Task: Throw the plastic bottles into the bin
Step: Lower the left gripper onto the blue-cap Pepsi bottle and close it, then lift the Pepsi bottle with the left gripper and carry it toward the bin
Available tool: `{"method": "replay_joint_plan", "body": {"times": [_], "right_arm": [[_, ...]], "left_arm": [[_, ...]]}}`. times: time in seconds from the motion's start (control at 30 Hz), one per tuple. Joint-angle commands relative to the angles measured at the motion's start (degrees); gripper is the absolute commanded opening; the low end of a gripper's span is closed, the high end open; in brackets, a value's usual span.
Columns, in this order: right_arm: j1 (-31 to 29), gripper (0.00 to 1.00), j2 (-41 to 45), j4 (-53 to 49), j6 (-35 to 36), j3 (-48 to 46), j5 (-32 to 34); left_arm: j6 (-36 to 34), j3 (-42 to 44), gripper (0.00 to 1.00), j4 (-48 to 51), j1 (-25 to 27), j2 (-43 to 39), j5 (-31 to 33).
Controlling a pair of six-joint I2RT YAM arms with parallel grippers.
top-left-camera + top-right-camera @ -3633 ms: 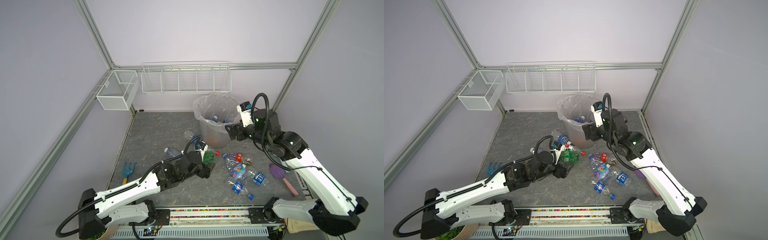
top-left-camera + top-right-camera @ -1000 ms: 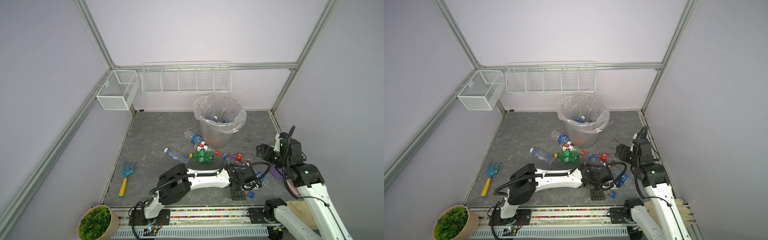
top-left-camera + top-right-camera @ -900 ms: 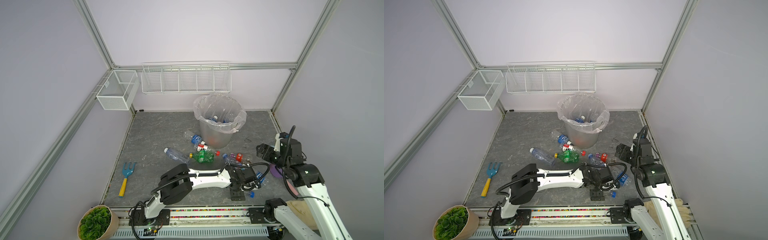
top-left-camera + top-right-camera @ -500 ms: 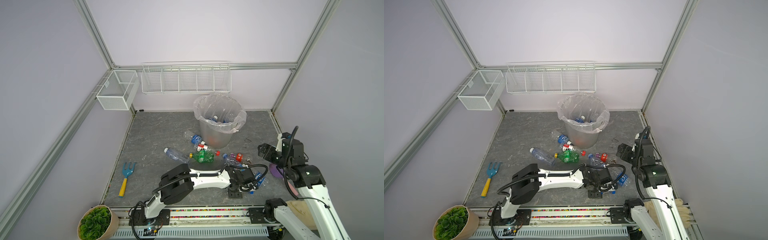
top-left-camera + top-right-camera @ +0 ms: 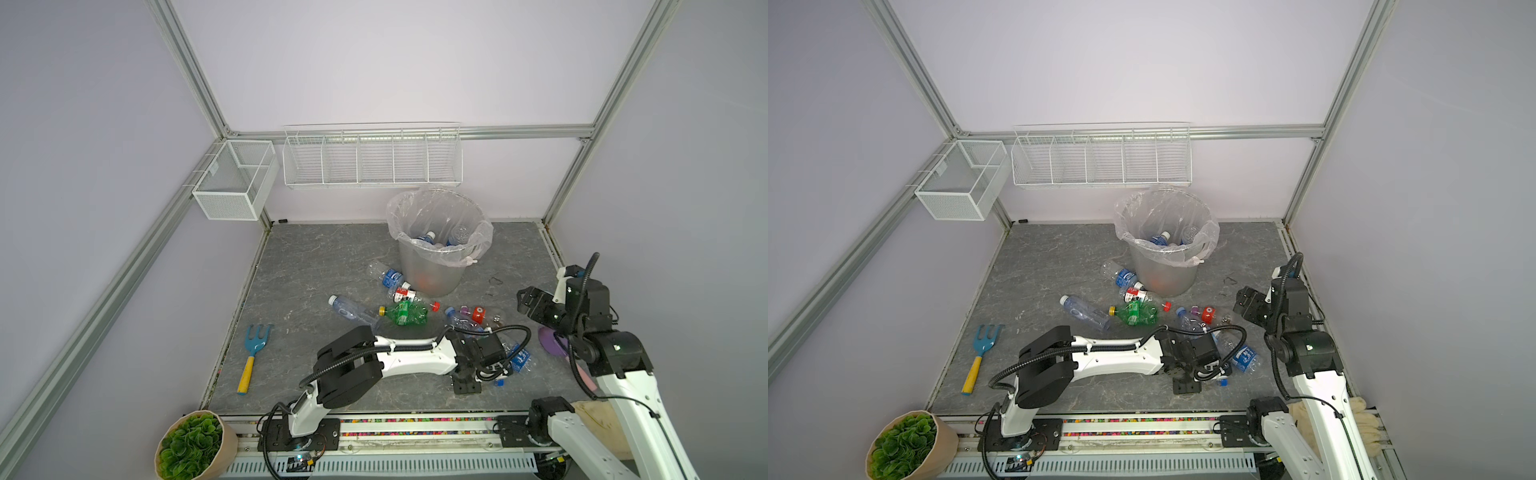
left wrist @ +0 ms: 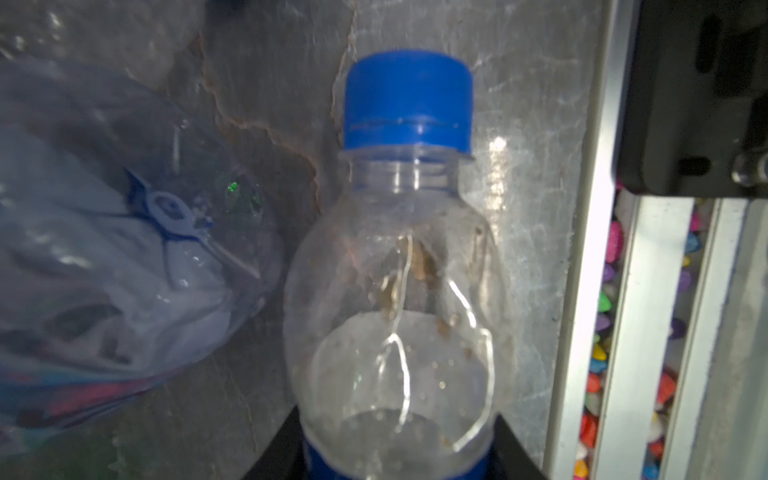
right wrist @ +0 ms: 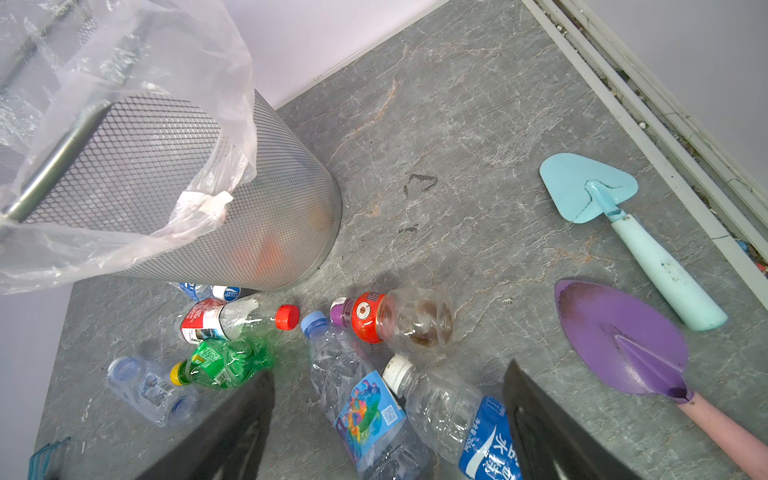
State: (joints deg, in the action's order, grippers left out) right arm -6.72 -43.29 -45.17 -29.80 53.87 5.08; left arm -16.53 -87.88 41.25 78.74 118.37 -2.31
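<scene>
The bin (image 5: 432,270) (image 5: 1163,272) (image 7: 187,187) stands at the back with some plastic bottles inside. More bottles lie in front of it: a green one (image 5: 405,312) (image 7: 224,361), a red-labelled one (image 5: 405,295), a clear one (image 5: 351,309) and a purple-capped one (image 7: 395,320). My left gripper (image 5: 486,372) (image 5: 1208,370) (image 6: 399,419) is low near the front edge, shut on a clear bottle with a blue cap (image 6: 409,99). My right gripper (image 5: 525,301) (image 7: 386,415) hangs open above a multicoloured-label bottle (image 7: 365,411) and a blue-label bottle (image 7: 465,424).
A purple trowel (image 7: 623,353) and a pale blue trowel (image 7: 623,232) lie by the right rail. At the left edge lies a blue rake (image 5: 255,349). A potted plant (image 5: 191,444) stands at the front left. White wire baskets (image 5: 372,158) hang on the back wall.
My left gripper's jaws have come together on the blue-capped bottle near the front edge. The right arm has hardly moved and its jaws stay wide.
</scene>
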Motion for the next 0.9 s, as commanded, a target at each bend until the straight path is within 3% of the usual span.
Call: {"method": "replay_joint_plan", "body": {"times": [0.0,0.53,0.87], "right_arm": [[0.56,0.89,0.61,0.61,0.36,0.54,-0.50],[0.95,0.89,1.53,0.12,0.29,0.53,0.31],[1.21,0.88,2.36,0.27,0.23,-0.34,-0.06]], "left_arm": [[0.82,1.18,0.00,1.62,-0.42,-2.79,-0.89],[5.96,4.61,0.00,-5.13,-4.48,-13.88,-1.95],[11.66,9.64,0.00,-15.35,-10.25,-27.22,-2.94]]}}
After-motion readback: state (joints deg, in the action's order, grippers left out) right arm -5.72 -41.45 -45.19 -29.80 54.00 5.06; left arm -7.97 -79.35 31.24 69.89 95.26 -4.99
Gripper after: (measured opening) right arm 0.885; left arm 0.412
